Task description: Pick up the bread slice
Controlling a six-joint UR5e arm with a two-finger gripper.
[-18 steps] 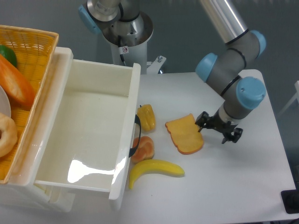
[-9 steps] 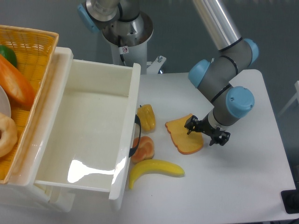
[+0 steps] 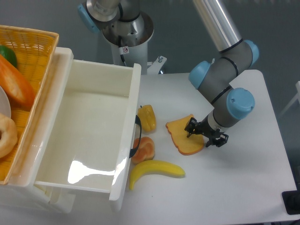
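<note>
The bread slice [image 3: 182,137] lies flat on the white table, pale orange with a darker crust rim. My gripper [image 3: 205,134] is low at the slice's right edge, pointing down. Its fingers are spread: one fingertip [image 3: 190,128] is over the slice's upper right part, the other stands on the table side just right of the slice. The jaws are open and hold nothing. Whether the fingertips touch the slice I cannot tell.
A yellow toy pepper [image 3: 147,117], an orange fruit [image 3: 145,149] and a banana [image 3: 157,169] lie left of and below the slice. A white open bin [image 3: 133,108] fills the left. A wicker basket [image 3: 35,51] holds a long orange loaf [image 3: 14,86] and a bagel [image 3: 5,136].
My gripper has moved left and slightly down, from the table right of the slice to over its right edge. The slice has not moved.
</note>
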